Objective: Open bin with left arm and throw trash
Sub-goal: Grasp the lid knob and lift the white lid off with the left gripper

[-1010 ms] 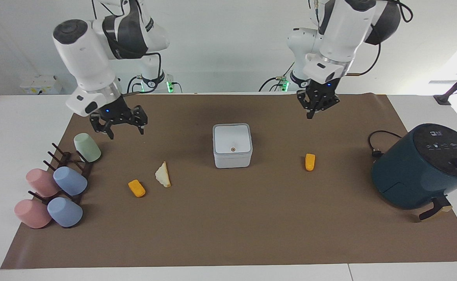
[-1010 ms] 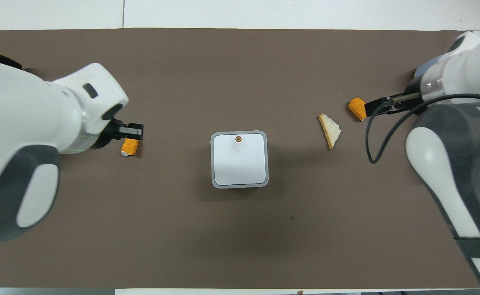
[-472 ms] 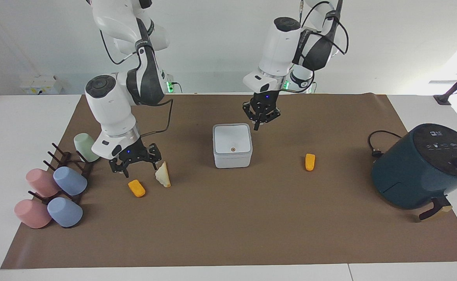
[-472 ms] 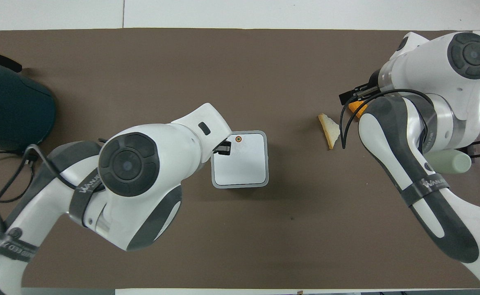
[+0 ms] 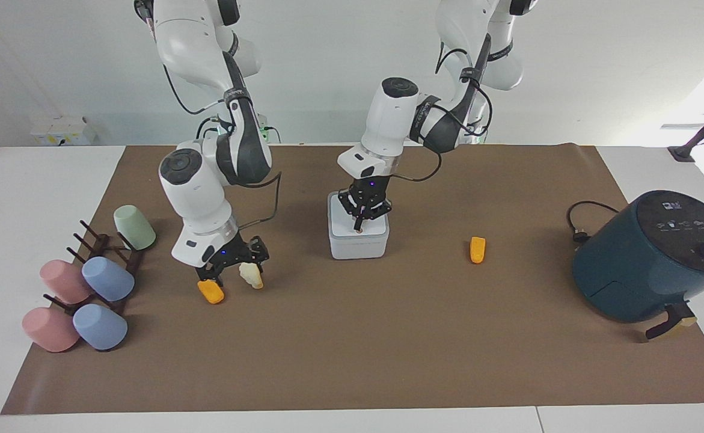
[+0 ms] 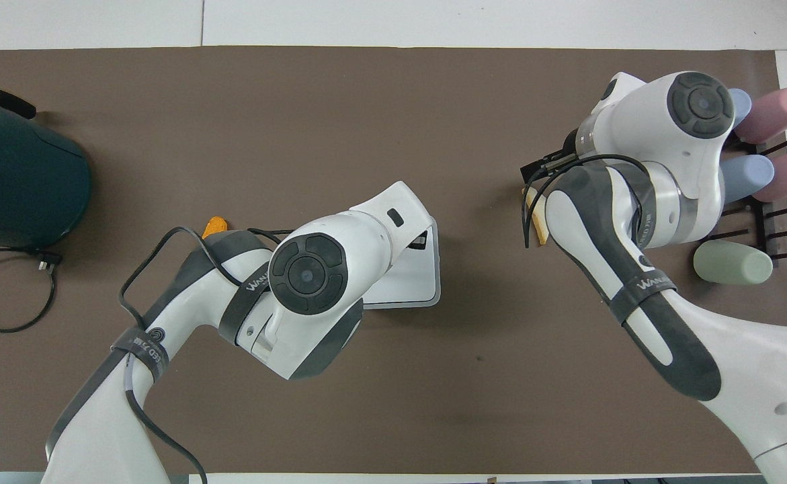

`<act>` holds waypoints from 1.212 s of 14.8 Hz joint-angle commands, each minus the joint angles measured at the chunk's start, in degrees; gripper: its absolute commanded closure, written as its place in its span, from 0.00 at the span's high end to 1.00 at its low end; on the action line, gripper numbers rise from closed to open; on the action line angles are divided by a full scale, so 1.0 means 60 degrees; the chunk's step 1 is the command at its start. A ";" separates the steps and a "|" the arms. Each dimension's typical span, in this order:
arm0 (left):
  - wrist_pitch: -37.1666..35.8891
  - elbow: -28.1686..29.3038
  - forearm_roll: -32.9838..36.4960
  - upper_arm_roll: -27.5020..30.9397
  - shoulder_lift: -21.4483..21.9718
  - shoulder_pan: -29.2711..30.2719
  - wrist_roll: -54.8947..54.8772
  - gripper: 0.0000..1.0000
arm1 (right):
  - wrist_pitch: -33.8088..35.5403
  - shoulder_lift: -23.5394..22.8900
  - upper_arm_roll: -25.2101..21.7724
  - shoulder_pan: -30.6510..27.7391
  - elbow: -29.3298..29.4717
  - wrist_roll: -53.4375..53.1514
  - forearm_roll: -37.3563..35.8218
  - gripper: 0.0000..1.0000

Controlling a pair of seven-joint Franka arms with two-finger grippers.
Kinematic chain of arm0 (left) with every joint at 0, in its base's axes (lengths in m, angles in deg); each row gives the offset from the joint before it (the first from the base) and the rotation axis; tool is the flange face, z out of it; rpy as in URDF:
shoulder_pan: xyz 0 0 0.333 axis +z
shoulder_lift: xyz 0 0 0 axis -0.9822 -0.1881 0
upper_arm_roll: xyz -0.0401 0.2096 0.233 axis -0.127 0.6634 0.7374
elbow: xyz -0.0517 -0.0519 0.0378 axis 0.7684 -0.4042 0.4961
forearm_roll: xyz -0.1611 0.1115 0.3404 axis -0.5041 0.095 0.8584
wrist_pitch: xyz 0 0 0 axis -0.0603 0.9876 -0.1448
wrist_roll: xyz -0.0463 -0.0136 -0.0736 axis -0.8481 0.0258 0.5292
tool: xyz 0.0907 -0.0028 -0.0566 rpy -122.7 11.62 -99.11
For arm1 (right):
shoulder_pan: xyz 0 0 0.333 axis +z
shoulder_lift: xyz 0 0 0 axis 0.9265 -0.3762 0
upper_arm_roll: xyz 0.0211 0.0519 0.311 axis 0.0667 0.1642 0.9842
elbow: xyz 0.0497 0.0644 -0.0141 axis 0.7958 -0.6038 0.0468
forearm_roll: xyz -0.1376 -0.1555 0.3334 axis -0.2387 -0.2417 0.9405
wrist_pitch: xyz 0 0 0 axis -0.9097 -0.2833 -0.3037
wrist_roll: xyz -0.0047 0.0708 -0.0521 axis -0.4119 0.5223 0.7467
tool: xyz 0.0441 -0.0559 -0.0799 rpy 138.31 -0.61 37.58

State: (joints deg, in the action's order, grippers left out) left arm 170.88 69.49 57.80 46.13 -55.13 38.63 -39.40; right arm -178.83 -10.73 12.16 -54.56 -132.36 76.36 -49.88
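On the brown mat [image 5: 352, 361], starting at the right arm's end, a rack of pastel cups [image 5: 87, 282] sits near the mat's edge, and just inward of it the right gripper [image 5: 232, 272] is still well above the mat with its fingers spread wide, hovering near the pale cream wedge [image 5: 250, 275], with one orange chunk [image 5: 211, 291] lying just beside it, a little farther from the robots; nothing looks lifted yet. In the middle of the mat stands the bin [image 5: 358, 240], its lid apparently down, and the left gripper [image 5: 361, 224], fingers pinched together, points its tip down onto the lid, about at the gold dot, which it covers. So I would say the opening step is in hand: the next move looks like a push there to make the lid spring, then a clear withdrawal. Toward the left arm's end a second orange chunk [image 5: 477, 249] lies alone, and the dark teal appliance [image 5: 652, 258] sits at that edge
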 commanded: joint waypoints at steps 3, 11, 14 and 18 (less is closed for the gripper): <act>0.0022 0.0485 -0.0032 0.0158 0.0070 -0.0247 -0.0068 0.00 | -0.1813 -0.0100 0.0014 0.0105 -0.1464 0.1136 0.0097 1.00; -0.4631 0.0516 -0.0046 0.0232 0.2207 0.0072 -0.0243 0.00 | -0.1711 -0.0129 0.0000 0.0179 -0.1715 0.1282 0.0097 0.75; -0.5762 0.0677 -0.0046 0.0231 0.2969 0.0732 -0.1279 0.00 | -0.1725 -0.0129 0.0014 0.0150 -0.1744 0.1282 0.0097 0.60; -0.6892 0.0678 -0.0046 0.0246 0.3337 0.2356 -0.1738 0.00 | -0.1696 -0.0114 0.0014 0.0047 -0.1861 0.1282 0.0097 0.00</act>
State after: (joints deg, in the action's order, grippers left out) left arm 131.25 71.58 57.81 47.86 -36.99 48.24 -48.22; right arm -188.87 -12.20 11.83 -53.31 -141.82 82.22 -49.95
